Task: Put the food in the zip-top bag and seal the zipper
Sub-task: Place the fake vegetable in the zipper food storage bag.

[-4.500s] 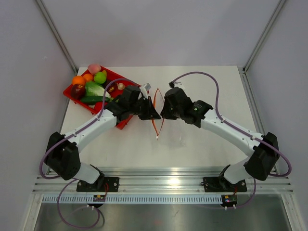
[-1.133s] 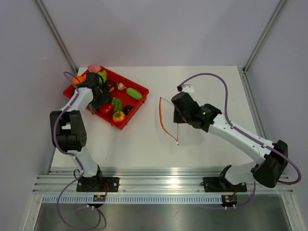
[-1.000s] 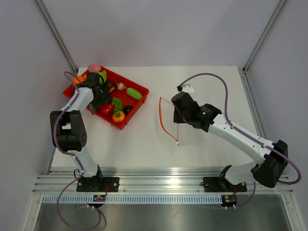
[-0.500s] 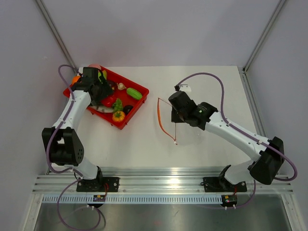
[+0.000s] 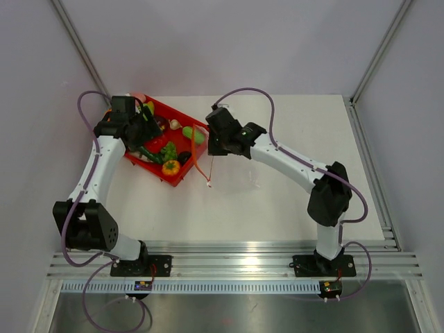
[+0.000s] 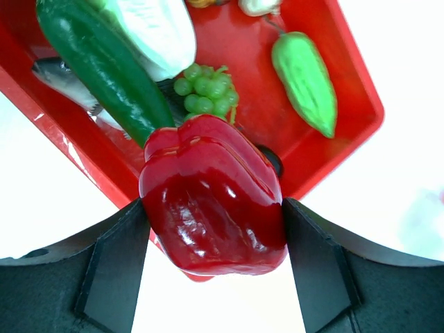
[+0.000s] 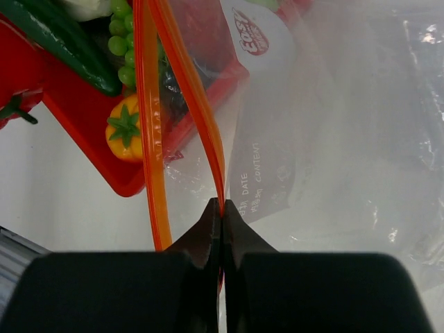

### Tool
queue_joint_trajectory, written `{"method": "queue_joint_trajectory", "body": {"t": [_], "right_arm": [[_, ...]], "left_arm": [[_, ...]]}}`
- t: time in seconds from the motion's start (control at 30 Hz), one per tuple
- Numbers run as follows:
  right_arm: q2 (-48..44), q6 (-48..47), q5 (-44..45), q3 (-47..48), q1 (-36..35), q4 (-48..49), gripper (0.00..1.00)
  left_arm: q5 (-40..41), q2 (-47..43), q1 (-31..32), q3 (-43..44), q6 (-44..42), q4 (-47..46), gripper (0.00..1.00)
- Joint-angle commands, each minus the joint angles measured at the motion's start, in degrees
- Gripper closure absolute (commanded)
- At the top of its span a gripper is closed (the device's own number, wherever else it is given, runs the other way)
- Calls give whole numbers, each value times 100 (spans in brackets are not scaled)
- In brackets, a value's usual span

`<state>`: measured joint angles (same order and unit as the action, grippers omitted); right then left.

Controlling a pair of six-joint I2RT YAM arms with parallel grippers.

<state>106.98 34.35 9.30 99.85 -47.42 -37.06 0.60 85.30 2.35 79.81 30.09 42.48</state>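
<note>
Gripped between the two black fingers of the left claw (image 6: 214,232): a glossy red plastic toy bell pepper (image 6: 211,201), held over the edge of a red rectangular plastic tray (image 6: 333,76). Below it in the tray: a long dark green toy cucumber (image 6: 97,66), a green-white leafy toy cabbage (image 6: 156,31), a bunch of pale green toy grapes (image 6: 205,90), a light green pointed toy gourd (image 6: 305,80) and a small orange toy pumpkin with a green stalk (image 7: 125,128). Tray at the far left corner of the white counter (image 5: 277,201).

Pinched tight in the right claw (image 7: 222,208): one lip of a clear crinkly zip-top plastic bag (image 7: 333,139), right at its thin orange-red zipper strip (image 7: 149,139). Mouth open, the two orange strips drawing together away from the pinch. Bag just beside the tray's right-hand edge, in the left half of the counter, printed label showing through the film. Pepper and bag apart, not touching.
</note>
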Motion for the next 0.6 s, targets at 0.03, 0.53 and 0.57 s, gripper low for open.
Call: {"method": "queue_joint_trajectory", "body": {"t": [0.03,0.53,0.57], "right_arm": [[560,177,-315,771,-154,-3,100],[754,459,-543,773,-242,225,100],[772,467,-535,781,-233,243,100]], "left_arm": [[-428,-575,-15,219,-257,15,77],[-1290,-1182,-7,-62,-205,41,77],[-1343,-1208,2,-97,-196,24,77]]}}
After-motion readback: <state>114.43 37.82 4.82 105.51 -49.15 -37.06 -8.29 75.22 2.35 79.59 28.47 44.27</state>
